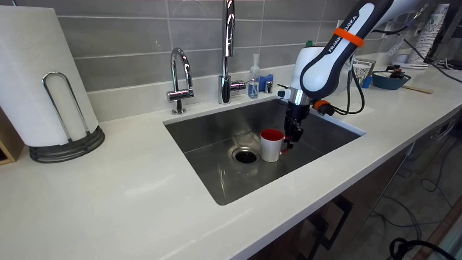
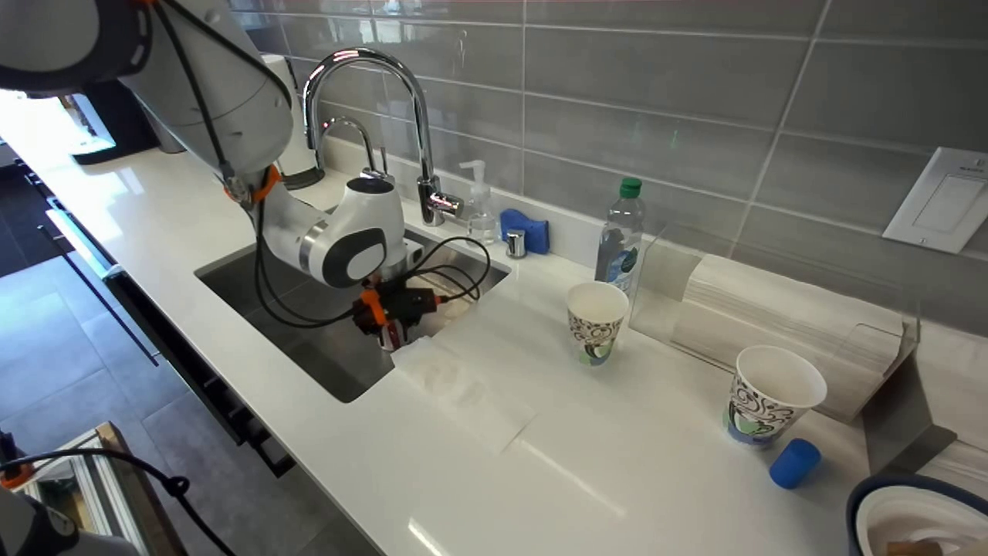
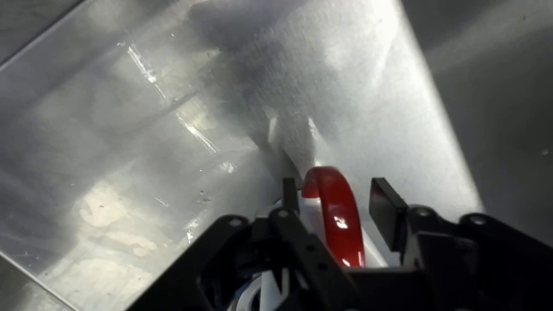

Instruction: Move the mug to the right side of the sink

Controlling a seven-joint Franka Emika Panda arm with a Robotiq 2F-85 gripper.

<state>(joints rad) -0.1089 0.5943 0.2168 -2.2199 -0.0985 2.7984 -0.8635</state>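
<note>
Wrist view: gripper [image 3: 337, 202] hovering with jaws standing spread, straddling red handle [image 3: 345, 233], presumably allowing pinch from both sides. In exterior view: mug [image 1: 270, 148] standing upright in sink [image 1: 222, 177], just beside drain [image 1: 246, 156], handle facing gripper, probably favouring grip there.

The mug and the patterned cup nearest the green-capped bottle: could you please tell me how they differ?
The mug is white outside and red inside; the patterned cup has dark swirls outside and is white inside. The mug has a red handle, while the cup shows none. The mug is in the sink, the cup on the countertop. Both are upright.
</note>
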